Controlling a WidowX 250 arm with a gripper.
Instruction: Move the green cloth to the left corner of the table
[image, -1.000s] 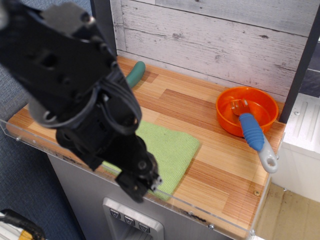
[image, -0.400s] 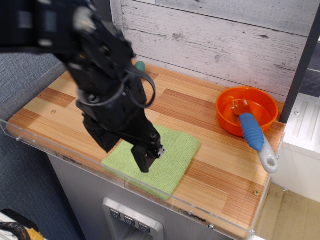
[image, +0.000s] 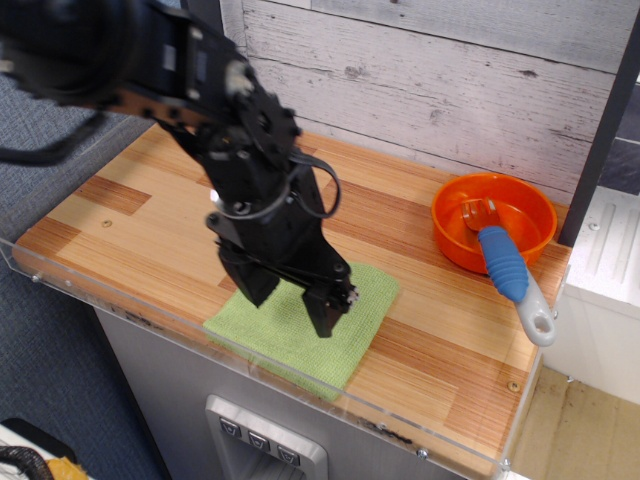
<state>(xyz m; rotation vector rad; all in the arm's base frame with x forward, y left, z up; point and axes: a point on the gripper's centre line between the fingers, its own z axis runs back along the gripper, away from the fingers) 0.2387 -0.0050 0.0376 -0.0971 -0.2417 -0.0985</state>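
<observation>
The light green cloth (image: 362, 305) lies flat on the wood-pattern table (image: 110, 215), near the front edge and a little right of the middle. My black gripper (image: 292, 306) hangs directly over the cloth's middle and left part, close above it or touching it; I cannot tell which. Its two fingers (image: 326, 312) stand apart, with green cloth showing between them, and nothing is held. The arm hides the cloth's far left part.
An orange bowl (image: 470, 235) stands at the back right, with a blue-handled utensil (image: 505, 265) resting in it and sticking out toward the front. A clear acrylic rim (image: 130, 310) runs along the table's front edge. A white plank wall (image: 430, 70) stands behind.
The arm has swung from the front left, partly off the table's edge, to the right and inward. The gripper now stands over the cloth. The cloth has not moved.
</observation>
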